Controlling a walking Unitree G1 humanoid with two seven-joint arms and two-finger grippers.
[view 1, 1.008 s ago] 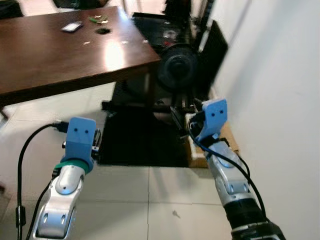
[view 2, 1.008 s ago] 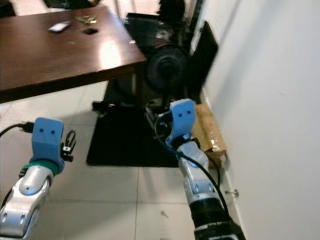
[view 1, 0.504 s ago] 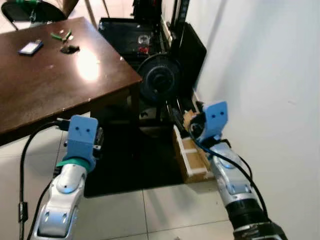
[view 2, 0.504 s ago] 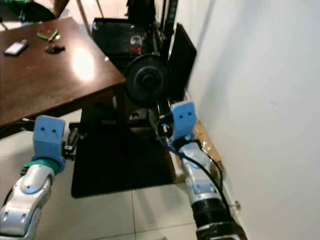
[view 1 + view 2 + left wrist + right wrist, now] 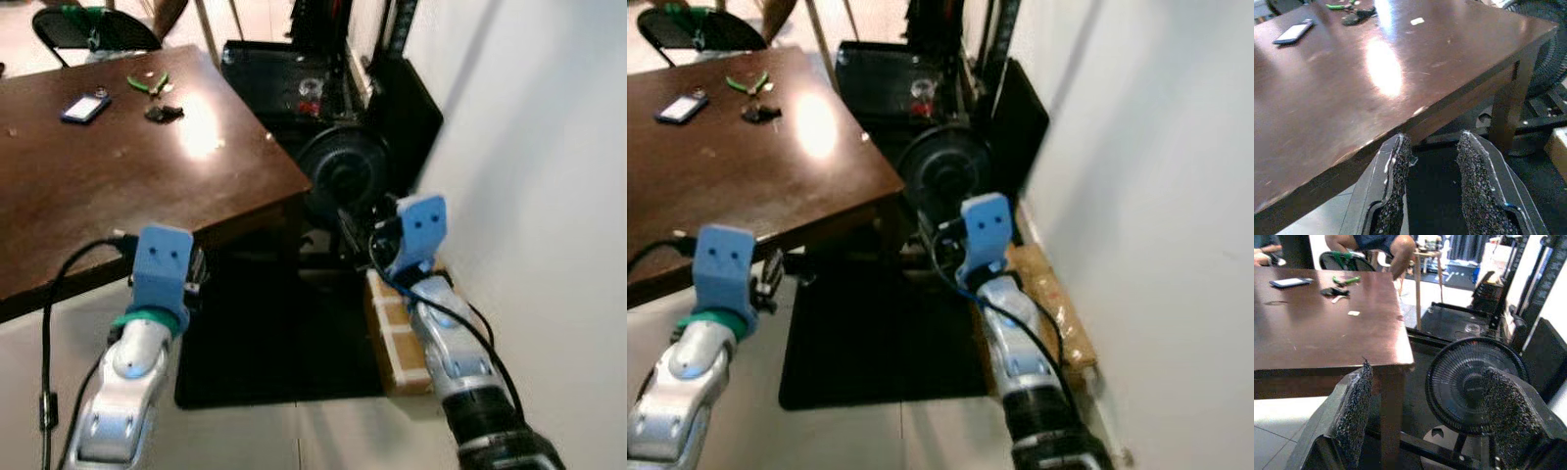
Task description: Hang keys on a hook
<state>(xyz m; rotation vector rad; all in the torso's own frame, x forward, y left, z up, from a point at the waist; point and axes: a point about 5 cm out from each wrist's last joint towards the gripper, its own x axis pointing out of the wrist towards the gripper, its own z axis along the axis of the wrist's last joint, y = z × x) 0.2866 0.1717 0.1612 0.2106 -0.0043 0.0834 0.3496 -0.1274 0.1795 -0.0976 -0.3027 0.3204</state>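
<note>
Both jaws spread, empty: left gripper (image 5: 1432,188) & right gripper (image 5: 1430,416) near dark brown wooden table (image 5: 118,186); black keys (image 5: 163,113) on its far side; risk: clipping table edge on approach.

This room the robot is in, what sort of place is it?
Probably a lived-in home or workroom: a brown wooden table with a card holder and pliers, a black fan on the tiled floor, a person seated behind.

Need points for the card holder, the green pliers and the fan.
card holder: left eye view, middle of its face.
green pliers (image 5: 150,84): left eye view, on the green handles.
fan (image 5: 1473,384): right wrist view, hub of the grille.
</note>
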